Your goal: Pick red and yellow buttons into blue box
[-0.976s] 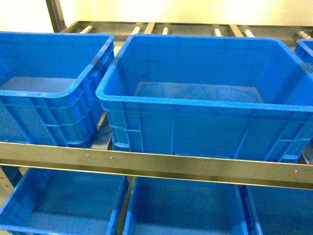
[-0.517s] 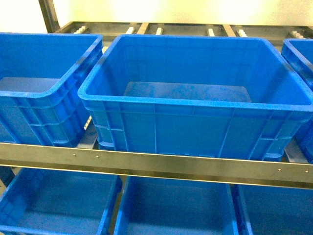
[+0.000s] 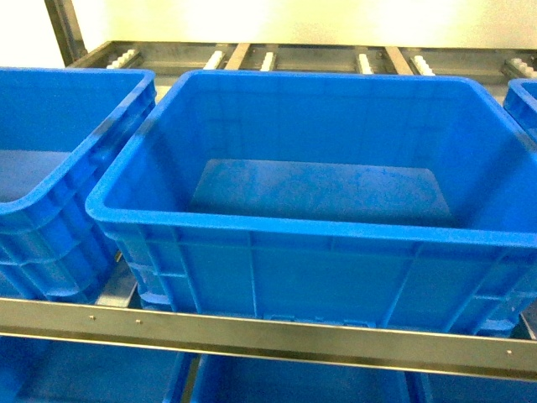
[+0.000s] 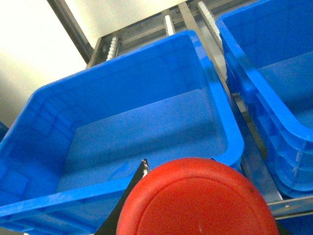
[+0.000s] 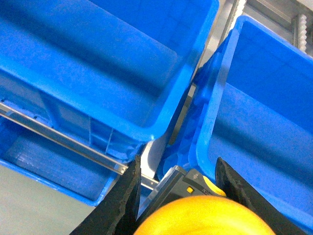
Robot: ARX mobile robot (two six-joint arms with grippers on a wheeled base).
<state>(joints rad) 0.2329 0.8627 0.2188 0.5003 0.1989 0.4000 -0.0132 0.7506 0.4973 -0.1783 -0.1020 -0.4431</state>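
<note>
Change: we have closed on the large deep blue plastic crate [image 3: 336, 252]; it now fills the head view.
Left pincer [image 4: 195, 205]: clamps the red-capped mushroom button [image 4: 198, 200].
Right pincer [image 5: 176, 196]: clamps the yellow-capped mushroom button [image 5: 200, 218].
Handling: we judge both light, rigid, with slippery caps; grip the blocky base.

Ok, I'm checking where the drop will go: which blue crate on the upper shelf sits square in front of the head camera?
The middle blue box: nearly its whole rim shows, centred, while the left crate and right crate are cut off by the picture's edges.

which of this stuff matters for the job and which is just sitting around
Job: red button, in the left gripper; yellow button, in the right gripper; big blue box, centre.

Just there: left crate, right crate, lower bins, shelf rail, rollers.
</note>
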